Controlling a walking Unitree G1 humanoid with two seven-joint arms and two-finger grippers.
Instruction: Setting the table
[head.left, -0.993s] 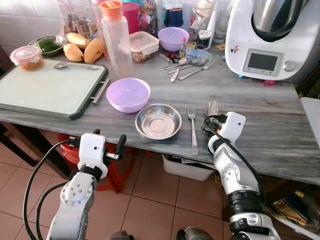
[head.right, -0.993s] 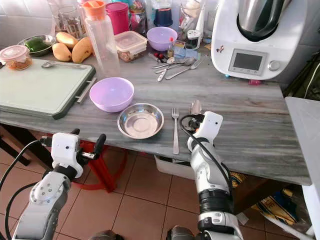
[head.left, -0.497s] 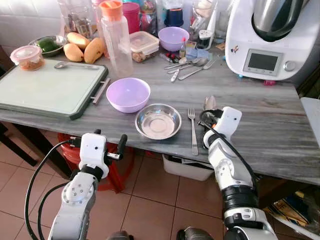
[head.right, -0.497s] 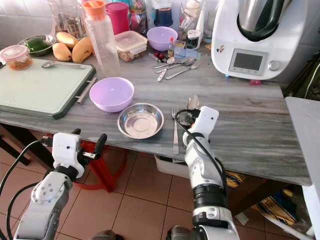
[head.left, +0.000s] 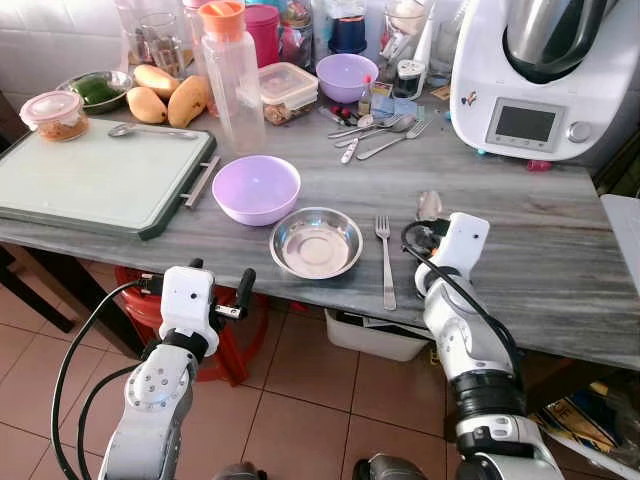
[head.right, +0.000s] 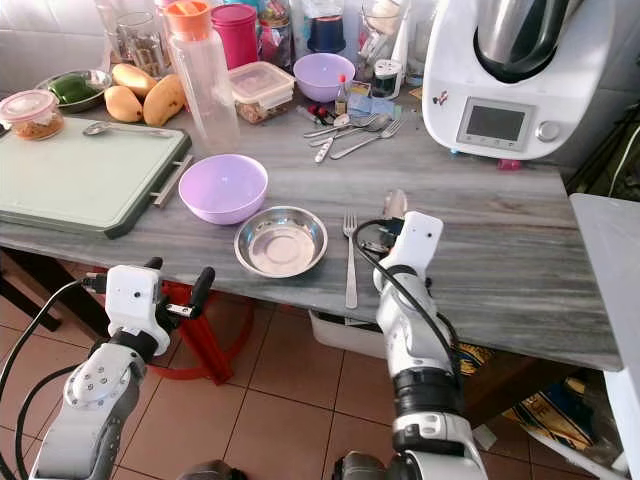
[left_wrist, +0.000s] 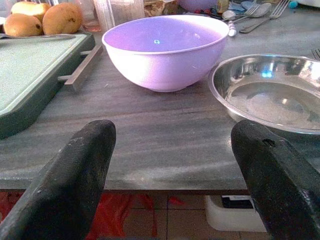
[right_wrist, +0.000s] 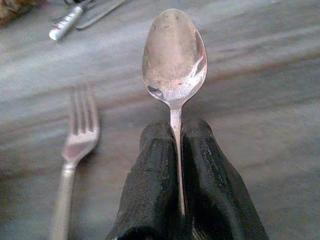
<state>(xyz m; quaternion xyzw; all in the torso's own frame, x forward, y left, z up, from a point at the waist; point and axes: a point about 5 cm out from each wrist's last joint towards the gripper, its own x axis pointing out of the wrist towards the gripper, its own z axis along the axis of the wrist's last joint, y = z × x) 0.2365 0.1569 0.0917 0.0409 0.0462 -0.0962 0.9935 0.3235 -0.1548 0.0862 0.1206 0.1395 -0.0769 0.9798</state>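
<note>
**Spoon held over the counter, just right of the fork**

The right gripper (right_wrist: 172, 150) is out over the grey marble counter (head.left: 520, 260) with its 2 black fingers (right_wrist: 150, 185) pressed tight together on the handle of a spoon (right_wrist: 174, 55). The spoon's bowl sticks out past the fingertips, hollow side up, pointing toward the back of the counter. From the head views the spoon (head.left: 429, 205) sits just to the right of a fork (head.left: 385, 262) that lies flat on the counter, tines pointing away from the robot. Whether the spoon touches the stone, I cannot tell.

Left of the fork is a steel dish (head.left: 316, 242), and beside that, a bit further back, a lilac bowl (head.left: 256, 188). The 2 stand close to each other but apart.

The left gripper (head.left: 215, 292) is held just in front of the counter's front edge, a little higher than the counter top, fingers (left_wrist: 70, 175) spread wide with nothing between them.

Farther back: a green cutting board (head.left: 95, 178) with another spoon (head.left: 150, 130) at its far edge, a clear bottle (head.left: 232, 75) with an orange cap, mangoes (head.left: 165, 95), a 2nd lilac bowl (head.left: 346, 76), loose cutlery (head.left: 375, 132), and a white kitchen machine (head.left: 540, 80) at the right.
</note>
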